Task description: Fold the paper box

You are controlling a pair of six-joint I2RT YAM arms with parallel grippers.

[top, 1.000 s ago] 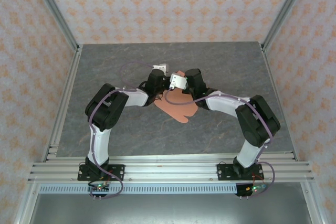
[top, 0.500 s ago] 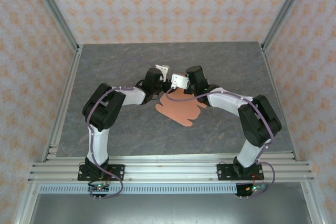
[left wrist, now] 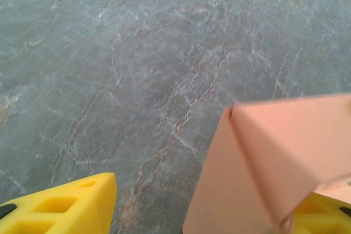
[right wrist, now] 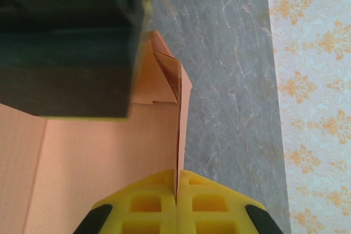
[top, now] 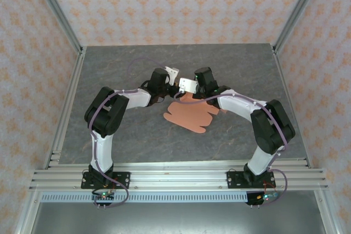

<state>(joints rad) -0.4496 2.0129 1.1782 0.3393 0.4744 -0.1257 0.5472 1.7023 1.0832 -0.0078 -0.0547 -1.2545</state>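
box: salmon-orange thin-card paper box (top: 189,114), part-folded, mid grey marble-look table (top: 117,141), btwn both grippers | L gripper (left wrist: 205,201): fingers wide apart, box wall beside one finger | R gripper (right wrist: 176,182): fingers pinched tight on upright box edge

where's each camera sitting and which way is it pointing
Top external: above, behind the bases, looking down on the grey marbled table; left arm, right arm, salmon-orange thin card sheet.
Left wrist: on the left arm, facing the table; left gripper open by a raised flap.
Right wrist: on the right arm, looking along the right gripper, shut on the sheet's edge.
All three share sheet and table.
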